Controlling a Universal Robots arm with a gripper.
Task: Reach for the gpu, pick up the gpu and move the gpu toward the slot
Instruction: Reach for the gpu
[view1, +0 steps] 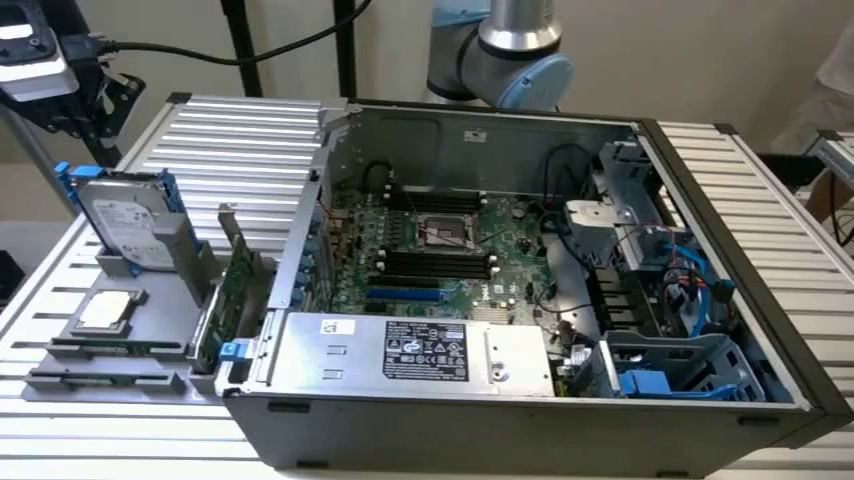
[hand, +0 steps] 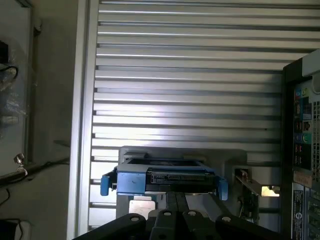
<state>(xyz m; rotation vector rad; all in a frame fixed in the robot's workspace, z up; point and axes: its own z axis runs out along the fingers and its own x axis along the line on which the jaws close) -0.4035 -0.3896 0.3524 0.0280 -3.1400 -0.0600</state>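
Note:
The gpu (view1: 240, 290) is a thin green card standing on edge in a grey holder (view1: 134, 300), just outside the open computer case (view1: 534, 400) on the exterior view's left. Its silver bracket points up toward the back. In the wrist view the gpu (hand: 250, 186) is seen edge-on from above, off to one side of my gripper (hand: 176, 196). The gripper hangs high over the holder with its black fingers (hand: 169, 210) pressed together and nothing between them. Blue slots (view1: 400, 295) lie on the motherboard inside the case.
A silver hard drive with blue rails (view1: 127, 215) (hand: 165, 177) stands in the same holder, directly under my gripper. A square processor chip (view1: 107, 312) (hand: 141, 205) lies beside it. The robot arm (view1: 514, 50) rises behind the case. The ribbed table (hand: 190, 75) stretches beyond the holder.

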